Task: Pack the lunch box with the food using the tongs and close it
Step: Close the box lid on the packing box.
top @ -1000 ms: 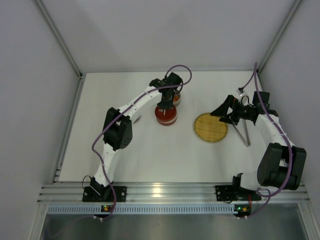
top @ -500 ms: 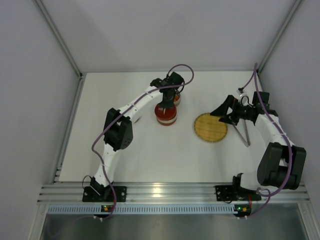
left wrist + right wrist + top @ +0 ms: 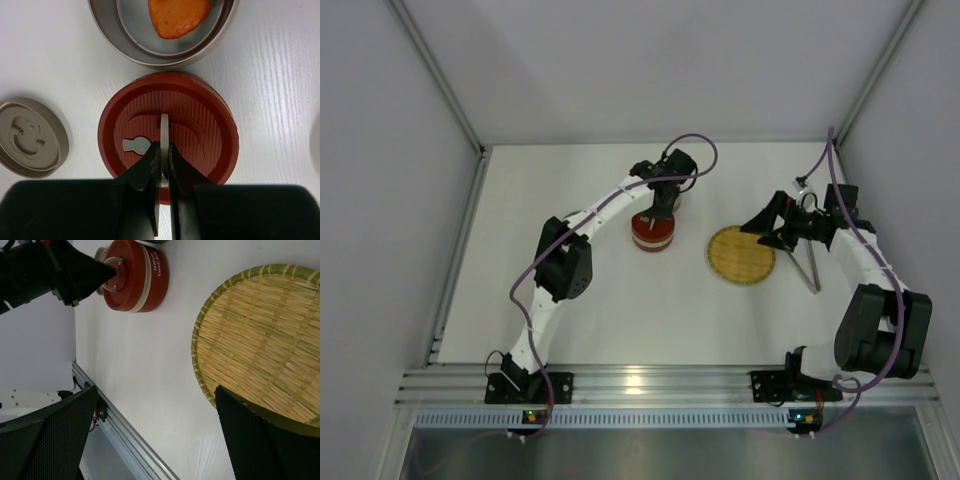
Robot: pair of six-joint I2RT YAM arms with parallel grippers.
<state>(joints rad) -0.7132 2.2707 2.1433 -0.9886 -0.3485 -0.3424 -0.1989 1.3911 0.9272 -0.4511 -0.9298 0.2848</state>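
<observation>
The red round lunch box [image 3: 651, 233] stands mid-table with its ribbed red lid [image 3: 167, 135] on it. My left gripper [image 3: 164, 150] is shut on the thin pale handle on top of that lid. Just behind the box is an open steel tin [image 3: 125, 37] holding an orange lump of food [image 3: 177, 17]. The slim silver tongs [image 3: 810, 262] lie on the table right of the yellow woven plate [image 3: 741, 255]. My right gripper [image 3: 772, 228] hovers open over the plate's right edge with nothing in it. In the right wrist view the lunch box [image 3: 137, 275] shows with the left gripper [image 3: 112, 271] on its top.
A grey round lid [image 3: 30, 137] lies flat on the table just left of the red box. The plate [image 3: 260, 335] has nothing on it. A metal rail [image 3: 130, 435] runs along the table's near edge. White walls close the table on three sides.
The left wrist has shifted a little to the right and nearer, still shut on the lid's handle. The red box looks no higher or lower. The right arm has not moved.
</observation>
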